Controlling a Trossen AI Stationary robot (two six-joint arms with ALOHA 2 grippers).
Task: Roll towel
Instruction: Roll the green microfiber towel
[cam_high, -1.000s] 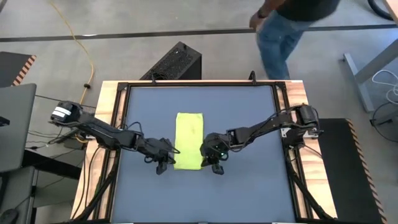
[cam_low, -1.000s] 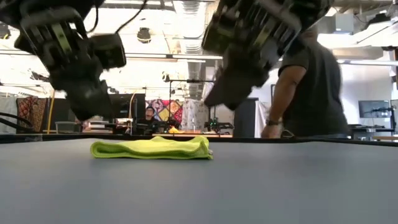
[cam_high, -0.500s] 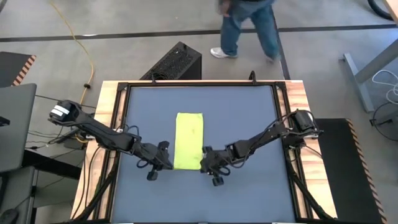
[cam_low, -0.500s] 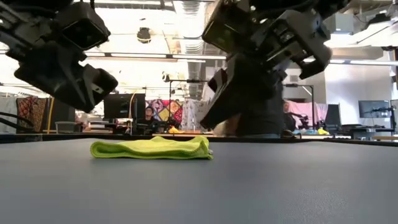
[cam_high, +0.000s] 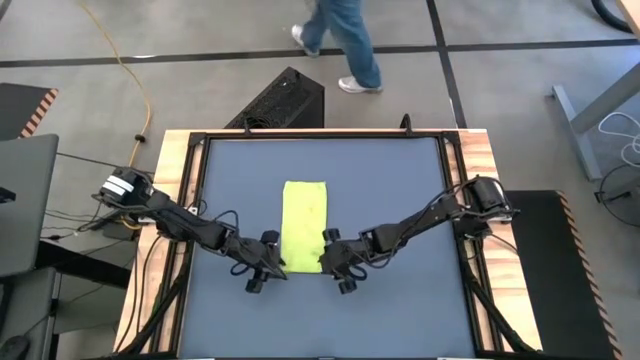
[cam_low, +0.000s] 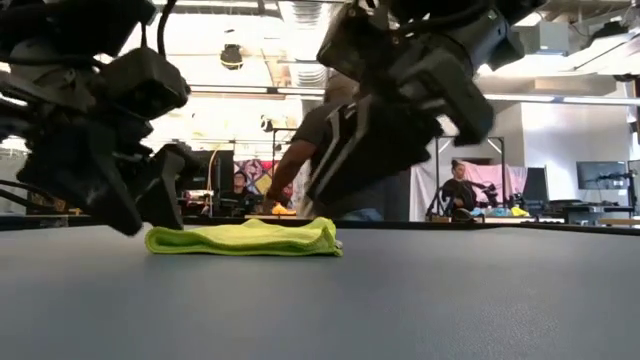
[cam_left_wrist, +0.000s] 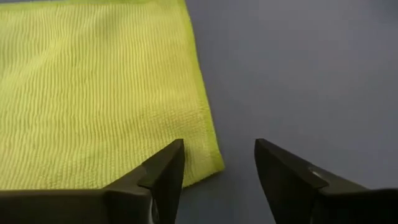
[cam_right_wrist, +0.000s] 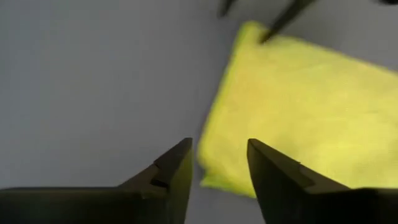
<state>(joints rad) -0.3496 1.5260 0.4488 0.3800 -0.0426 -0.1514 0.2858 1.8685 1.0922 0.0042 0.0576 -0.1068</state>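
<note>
Towel (cam_high: 304, 226) lies flat mid-table, folded into a strip, unrolled. Your left gripper (cam_high: 261, 277) and right gripper (cam_high: 338, 268) flank its near corners, jaws spread, holding nothing. Rolling remains.

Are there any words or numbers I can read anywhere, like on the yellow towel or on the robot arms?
No readable text anywhere.
Towel: plain, no label or writing.
Table: bare, unmarked.
Left gripper and right gripper: dark, no readable marks.
White patch on the left arm: too small to read.
Room behind in the low view: no legible signs.
</note>
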